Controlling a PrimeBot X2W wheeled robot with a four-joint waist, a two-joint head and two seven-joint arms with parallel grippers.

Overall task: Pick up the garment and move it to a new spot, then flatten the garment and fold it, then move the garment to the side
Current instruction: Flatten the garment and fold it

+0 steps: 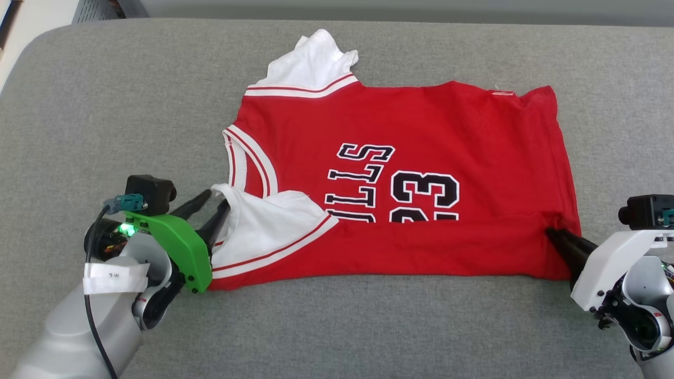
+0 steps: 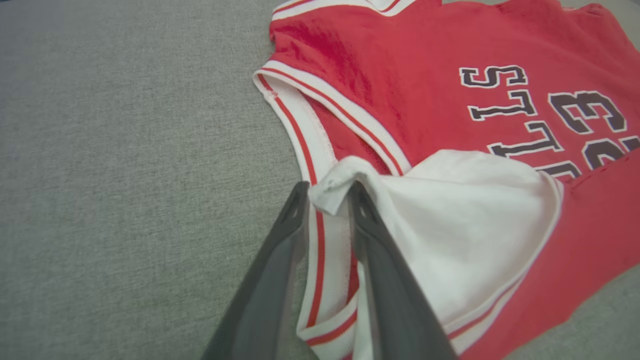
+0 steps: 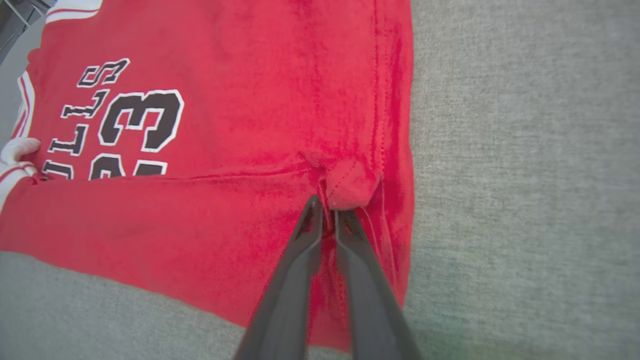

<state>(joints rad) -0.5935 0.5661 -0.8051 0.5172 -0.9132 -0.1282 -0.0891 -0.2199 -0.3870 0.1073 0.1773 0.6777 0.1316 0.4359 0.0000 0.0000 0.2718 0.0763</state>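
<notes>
Red and soft, the garment [image 1: 400, 126] lay spread on a grey woven cushion [image 1: 105, 105], its long axis running crosswise to the robot. The striped collar was on the left side of the black "23" print [image 1: 424, 195] and the hem on the right side. The near long edge lay turned up over the lower half of that print, leaving a doubled band along the front.

The left gripper [image 1: 218, 199] sat at the collar end of that band, well to the left of the print. Its jaws were parted, with a limp white sleeve [image 1: 263, 221] corner lying loosely between them, let go rather than pinched. The right gripper [image 1: 550, 230] sat at the hem end, to the right of the print. Its fingers were almost together, with a small red nub puckered at the tips, and whether it gripped that cloth could not be told.

The unfolded half and the other white sleeve lay beyond the print, away from both claws. The left arm was nearer that sleeve, so a further fold would probably call for a reach across the shirt. The knit looked thin, likely to drag and wrinkle.
</notes>
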